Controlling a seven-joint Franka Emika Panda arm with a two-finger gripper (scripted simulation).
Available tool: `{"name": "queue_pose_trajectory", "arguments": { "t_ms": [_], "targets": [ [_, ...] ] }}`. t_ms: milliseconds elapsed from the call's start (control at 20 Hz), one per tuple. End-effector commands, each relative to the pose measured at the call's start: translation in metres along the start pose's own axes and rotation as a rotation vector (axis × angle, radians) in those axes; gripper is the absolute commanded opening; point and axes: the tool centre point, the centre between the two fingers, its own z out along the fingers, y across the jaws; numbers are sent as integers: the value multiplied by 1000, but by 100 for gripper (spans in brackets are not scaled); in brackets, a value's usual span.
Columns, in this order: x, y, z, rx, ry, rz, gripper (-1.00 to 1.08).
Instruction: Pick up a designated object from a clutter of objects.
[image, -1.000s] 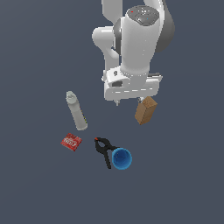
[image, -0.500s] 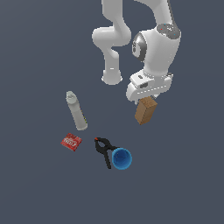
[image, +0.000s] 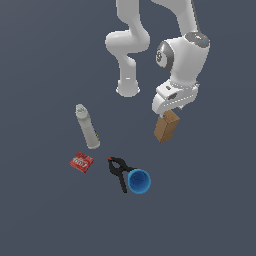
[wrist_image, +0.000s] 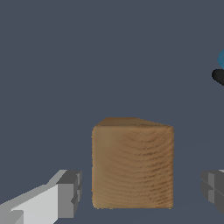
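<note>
Plain brown wood-grained rectangular box (wrist_image: 132, 164) framed between spread fingers (wrist_image: 68, 192) of end effector (wrist_image: 140, 192), not yet gripped. Approach step; next, lower, close, lift.

1. A plain brown wood-grain box (image: 166, 127) lies on the dark grey floor, its long axis slanted, well apart from the rest.
2. The clutter: grey-white bottle (image: 87, 126) lying down, red packet (image: 81, 162), black clamp (image: 118, 171) touching blue cup (image: 138, 181).
</note>
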Motion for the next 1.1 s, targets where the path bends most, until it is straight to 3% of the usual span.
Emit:
{"name": "queue_pose_trajectory", "arguments": {
  "t_ms": [0,1000,1050],
  "targets": [
    [0,0,0,0,0,0,100],
    [-1,-2,51,1,1,-4,100],
    [-1,-2,51,1,1,-4,-100]
  ]
}}
